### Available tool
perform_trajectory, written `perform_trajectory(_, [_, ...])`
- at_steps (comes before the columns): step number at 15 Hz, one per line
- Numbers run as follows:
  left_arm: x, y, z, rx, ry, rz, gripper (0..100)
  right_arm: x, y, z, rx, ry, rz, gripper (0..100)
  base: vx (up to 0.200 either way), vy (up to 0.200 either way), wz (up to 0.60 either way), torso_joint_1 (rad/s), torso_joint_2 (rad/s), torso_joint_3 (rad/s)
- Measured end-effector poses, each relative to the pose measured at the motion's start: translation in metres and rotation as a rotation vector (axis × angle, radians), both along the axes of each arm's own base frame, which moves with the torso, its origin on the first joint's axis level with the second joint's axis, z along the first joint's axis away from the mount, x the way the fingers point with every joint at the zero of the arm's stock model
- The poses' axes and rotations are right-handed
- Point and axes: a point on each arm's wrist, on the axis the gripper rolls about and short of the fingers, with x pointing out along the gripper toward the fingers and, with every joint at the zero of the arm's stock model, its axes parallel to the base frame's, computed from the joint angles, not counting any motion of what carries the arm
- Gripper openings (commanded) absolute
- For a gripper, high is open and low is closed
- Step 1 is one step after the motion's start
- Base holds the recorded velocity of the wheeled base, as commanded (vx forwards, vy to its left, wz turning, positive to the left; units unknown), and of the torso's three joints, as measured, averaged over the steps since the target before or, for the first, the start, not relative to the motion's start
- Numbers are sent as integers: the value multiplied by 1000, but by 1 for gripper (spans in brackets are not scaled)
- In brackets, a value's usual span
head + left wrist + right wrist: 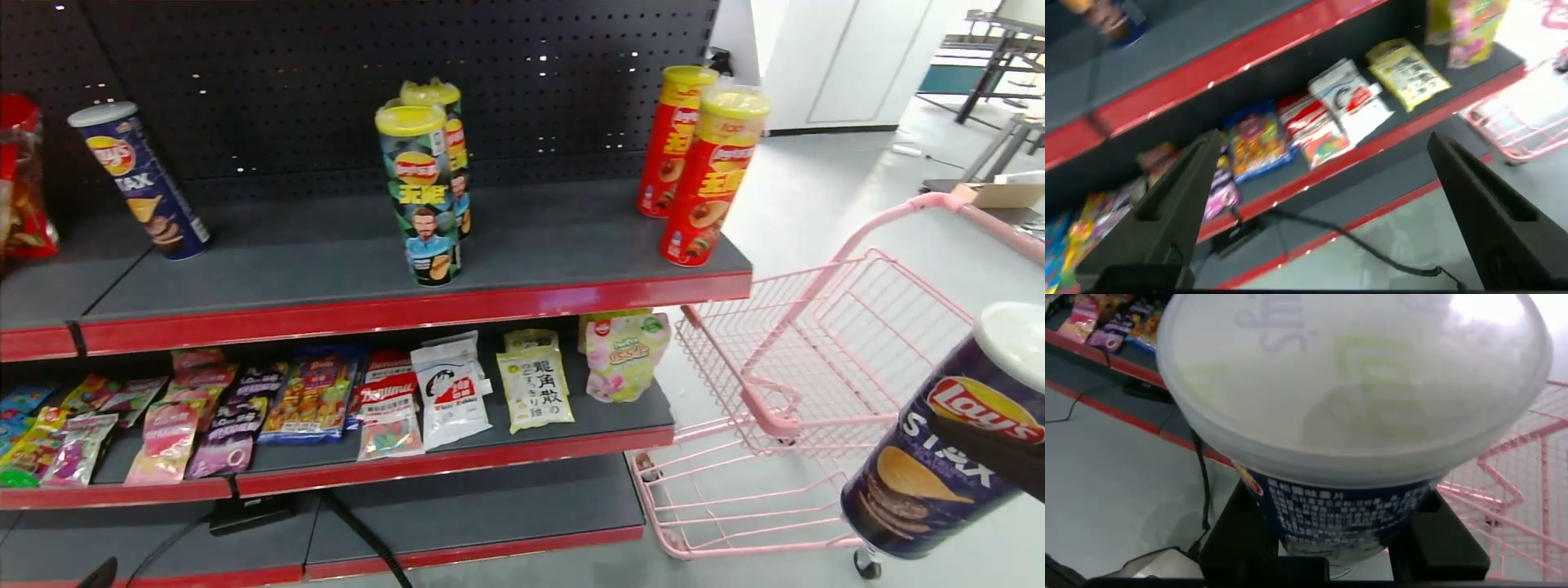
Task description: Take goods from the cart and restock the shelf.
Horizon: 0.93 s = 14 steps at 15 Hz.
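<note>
A dark blue chip can (939, 457) with a white lid hangs tilted at the lower right, in front of the pink cart (816, 359). My right gripper (1339, 547) is shut on it, its black fingers (1241, 543) pressing the can's body below the clear lid (1347, 384). My left gripper (1331, 220) is open with nothing in it, low in front of the shelf's second level of snack bags (1323, 122). On the top shelf (522, 269) stand another blue can (143, 180) at the left, two green cans (424, 192) in the middle and two red cans (698, 163) at the right end.
Snack bags (326, 400) lie in a row on the middle shelf. Cables (359, 531) and a black box (249, 514) sit on the lowest shelf. The top shelf has bare stretches between the can groups. A cardboard box (1000, 194) and table legs stand behind the cart.
</note>
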Motion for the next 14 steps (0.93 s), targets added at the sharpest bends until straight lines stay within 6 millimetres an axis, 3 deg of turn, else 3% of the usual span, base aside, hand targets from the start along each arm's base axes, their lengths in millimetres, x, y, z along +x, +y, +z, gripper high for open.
perform_trajectory(5, [0,0,1,-1,-2,-2,100,-2,0,1,20,-7,15,0,0,0,0,0,0,0])
perform_trajectory(14, [-1,0,0,-2,-6,-3,100,-21,-1,-9,72,-11,83,0,0,200,0,2,1,2])
